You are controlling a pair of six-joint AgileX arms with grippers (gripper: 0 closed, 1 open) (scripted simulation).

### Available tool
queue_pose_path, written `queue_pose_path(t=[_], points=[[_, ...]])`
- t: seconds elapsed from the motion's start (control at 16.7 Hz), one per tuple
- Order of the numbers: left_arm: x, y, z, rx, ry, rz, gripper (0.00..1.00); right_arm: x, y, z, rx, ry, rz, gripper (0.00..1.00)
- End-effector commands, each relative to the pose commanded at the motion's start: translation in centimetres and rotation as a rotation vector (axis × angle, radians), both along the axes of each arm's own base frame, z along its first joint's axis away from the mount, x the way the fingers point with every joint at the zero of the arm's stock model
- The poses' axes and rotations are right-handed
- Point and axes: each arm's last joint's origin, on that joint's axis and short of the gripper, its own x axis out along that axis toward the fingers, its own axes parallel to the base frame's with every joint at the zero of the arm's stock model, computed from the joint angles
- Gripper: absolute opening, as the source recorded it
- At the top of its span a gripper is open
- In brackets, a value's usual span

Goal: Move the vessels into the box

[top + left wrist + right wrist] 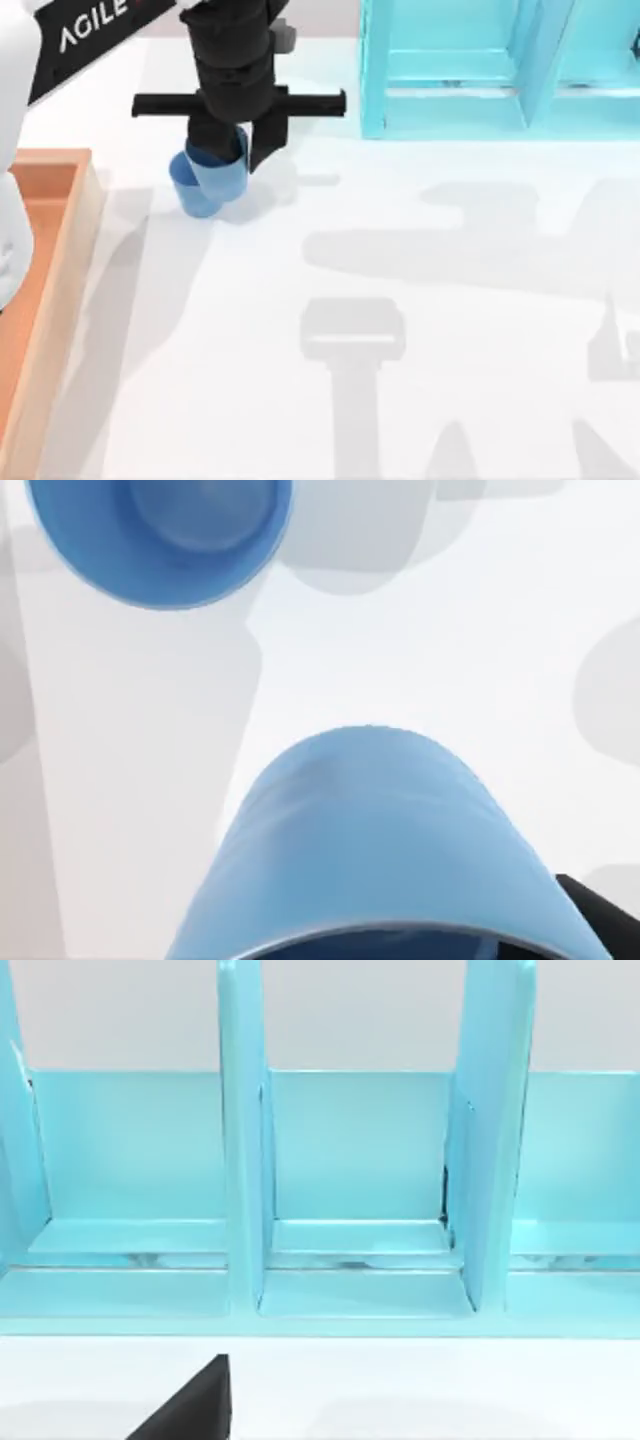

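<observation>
My left gripper (236, 150) is shut on one blue cup (228, 168), gripping it at the rim and holding it above the table; in the left wrist view this cup (370, 840) looms close. Just left of it a second blue cup (190, 195) stands upright on the white table, its open mouth visible from above (160, 530). The box (88, 190), an orange-brown tray with light wood walls, lies at the table's left edge, a short way left of both cups. A black part of my right gripper (190, 1410) faces the cyan frame.
A cyan shelf-like frame (470, 70) with upright dividers (240, 1160) stands at the back right of the table. Arm shadows fall across the white tabletop (400, 300) in the middle and right.
</observation>
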Motion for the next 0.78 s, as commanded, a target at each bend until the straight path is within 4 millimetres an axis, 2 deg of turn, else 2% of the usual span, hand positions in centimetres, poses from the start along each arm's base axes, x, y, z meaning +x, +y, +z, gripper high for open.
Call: queue_pose_path(t=[0.06,0.18,0.42,0.6,0.78], points=[[0.0,0.5,0.2,0.001,0.001,0.000,0.00,0.0,0.0,0.0,0.000,0.000,0.000,1.00],[-0.2,2.9,0.9,0.006,0.006,0.000,0.00,0.0,0.0,0.0,0.000,0.000,0.000,1.00],[-2.2,10.9,3.0,0.018,0.031,0.004,0.00,0.0,0.0,0.0,0.000,0.000,0.000,1.00],[-5.6,17.4,4.2,0.023,0.051,0.006,0.00,0.0,0.0,0.0,0.000,0.000,0.000,1.00],[-10.8,22.6,4.7,0.021,0.066,0.008,0.00,0.0,0.0,0.0,0.000,0.000,0.000,1.00]])
